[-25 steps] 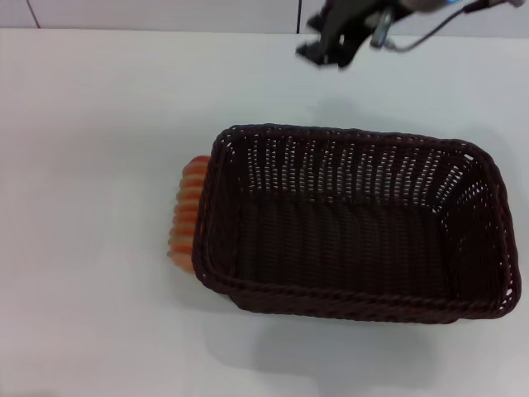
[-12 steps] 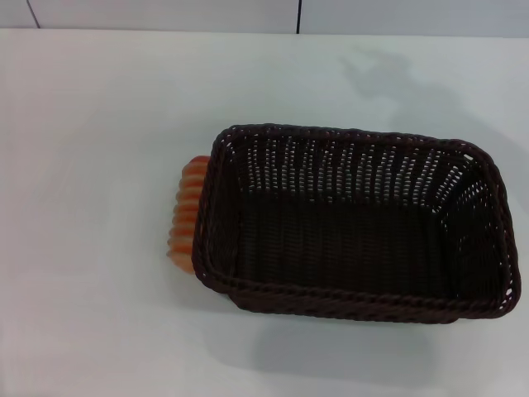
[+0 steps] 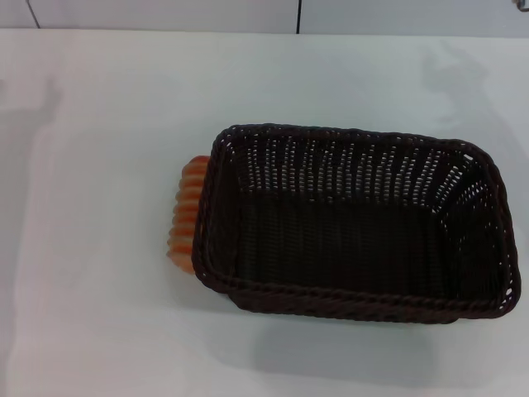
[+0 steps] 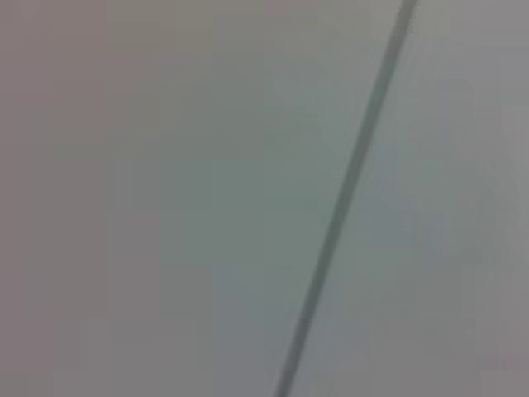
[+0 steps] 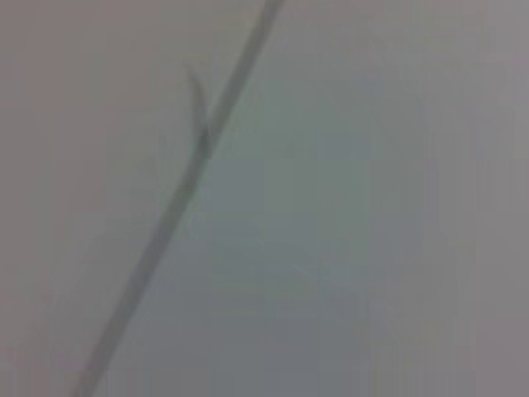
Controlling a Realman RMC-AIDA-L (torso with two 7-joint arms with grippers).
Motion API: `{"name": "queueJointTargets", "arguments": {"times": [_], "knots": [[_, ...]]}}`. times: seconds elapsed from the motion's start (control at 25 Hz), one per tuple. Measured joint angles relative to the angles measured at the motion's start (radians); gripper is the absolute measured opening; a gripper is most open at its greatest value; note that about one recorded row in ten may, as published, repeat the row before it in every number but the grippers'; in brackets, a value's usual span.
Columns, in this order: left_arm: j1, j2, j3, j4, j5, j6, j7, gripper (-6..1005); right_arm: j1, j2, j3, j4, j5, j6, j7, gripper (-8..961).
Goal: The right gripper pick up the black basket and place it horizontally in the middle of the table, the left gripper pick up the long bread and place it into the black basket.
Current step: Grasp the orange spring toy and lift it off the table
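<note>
Now that the right gripper, seen above the table's far edge at one o'clock a second ago, has left every view, the black basket (image 3: 355,223) sits freed, lengthwise across the table (image 3: 99,107), slightly right of centre. The long bread (image 3: 186,211) lies touching its nine o'clock wall, mostly hidden. Neither gripper shows, so their opening cannot be judged. The basket step seems finished; the left gripper's turn comes next.

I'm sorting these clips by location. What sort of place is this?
Probably a lab test bench: a plain white table holding only a black basket and a toy long bread beside it.
</note>
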Motion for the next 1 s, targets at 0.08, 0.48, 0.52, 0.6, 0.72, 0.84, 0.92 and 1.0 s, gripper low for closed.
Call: {"name": "queueJointTargets", "arguments": {"times": [0.08,0.48,0.52,0.6,0.72,0.84,0.92,1.0], "knots": [[0.003,0.0,0.019,-0.024,0.025,-0.024,-0.009,744,0.001,0.0,-0.033,0.007,-0.003,-0.064,0.005,309],[0.005,0.0,0.035,-0.064,0.069,-0.057,-0.078,740,0.01,-0.002,-0.327,0.151,-0.385,-0.668,0.385,309],[0.006,0.001,0.035,-0.065,0.069,-0.057,-0.079,739,0.01,-0.003,-0.34,0.17,-0.401,-0.707,0.416,309],[0.01,0.001,0.039,-0.066,0.069,-0.055,-0.091,739,0.011,-0.004,-0.352,0.214,-0.429,-0.781,0.487,309],[0.016,0.008,0.054,-0.071,0.069,-0.054,-0.118,737,0.012,-0.006,-0.351,0.335,-0.5,-0.926,0.73,309],[0.031,0.027,0.108,-0.109,0.069,-0.073,-0.14,736,0.008,-0.007,-0.342,0.409,-0.529,-0.999,0.892,308],[0.05,0.049,0.165,-0.185,0.069,-0.148,-0.156,735,0.005,-0.007,-0.333,0.483,-0.539,-1.075,1.046,308],[0.07,0.072,0.208,-0.273,0.069,-0.253,-0.174,734,0.005,-0.007,-0.326,0.554,-0.54,-1.137,1.176,308]]}}
